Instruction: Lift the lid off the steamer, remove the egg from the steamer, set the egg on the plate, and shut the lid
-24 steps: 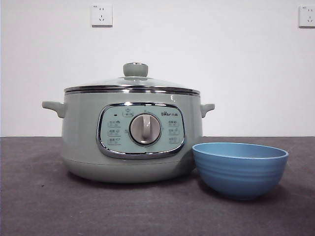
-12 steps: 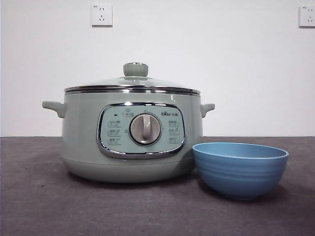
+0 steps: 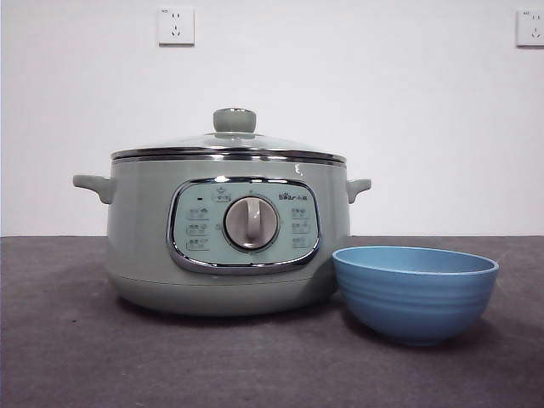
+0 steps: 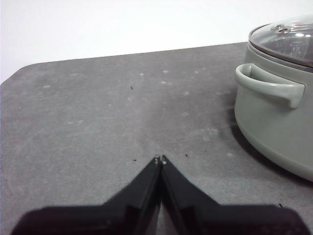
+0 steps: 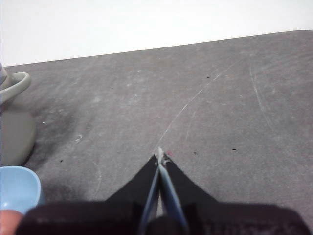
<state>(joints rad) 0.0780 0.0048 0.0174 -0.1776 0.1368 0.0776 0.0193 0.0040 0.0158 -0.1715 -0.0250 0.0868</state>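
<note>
Glass lid on steamer (panel logo unreadable), blue plate beside

steamer inside: we cannot see it (the lid is on and shows only glare)
plate: cut off by the right wrist view's edge
panel labels: too small for us to read

Right gripper: both black jaws are pressed together, tips meeting above the dark grey table, holding nothing. The table surface shows pale scratches and small dark specks. At the left edge of the frame, part of the steamer and one side handle are visible. At the lower left corner, the plate shows part of its blue rim.
</note>
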